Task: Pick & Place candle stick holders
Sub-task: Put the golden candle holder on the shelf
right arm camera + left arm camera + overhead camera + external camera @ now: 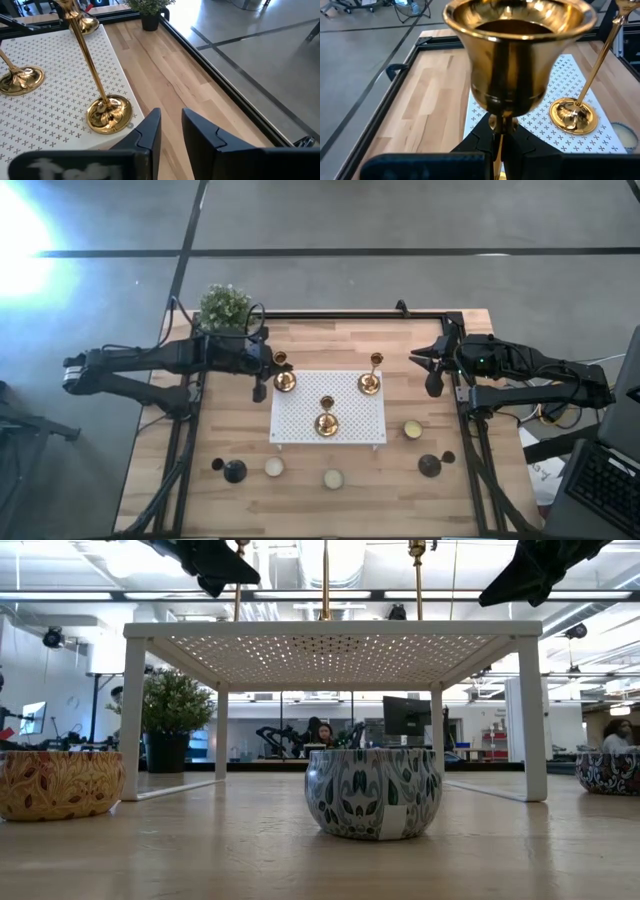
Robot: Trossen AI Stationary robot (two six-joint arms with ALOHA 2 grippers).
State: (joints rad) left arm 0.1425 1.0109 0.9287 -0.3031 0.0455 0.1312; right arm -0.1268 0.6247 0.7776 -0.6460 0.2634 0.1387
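My left fingers [497, 145] are clamped on the slim stem of the left brass holder [284, 371], just under its cup; in my left wrist view the gold cup fills the frame directly above the pinch. The stem runs straight up, so its long axis is vertical and my fingers meet it from the side. Its round base sits at the left rear corner of the white perforated stand [300, 432] on the table [330, 345]; I cannot tell whether the base is touching the stand or is lifted a hair off it.

The right rear holder [370, 378] stands upright at the stand's right rear corner, and the front holder [326, 418] stands upright mid-stand, nearer the front edge. My right fingers [170, 130] stand slightly apart with nothing between them, hovering beyond the stand's right edge, the right rear holder's base near them to one side.

So the coming move turns on my left arm: the held stem is vertical, and I judge any travel should be only a slight shift inward before I let go, keeping clear of the neighbouring stems.
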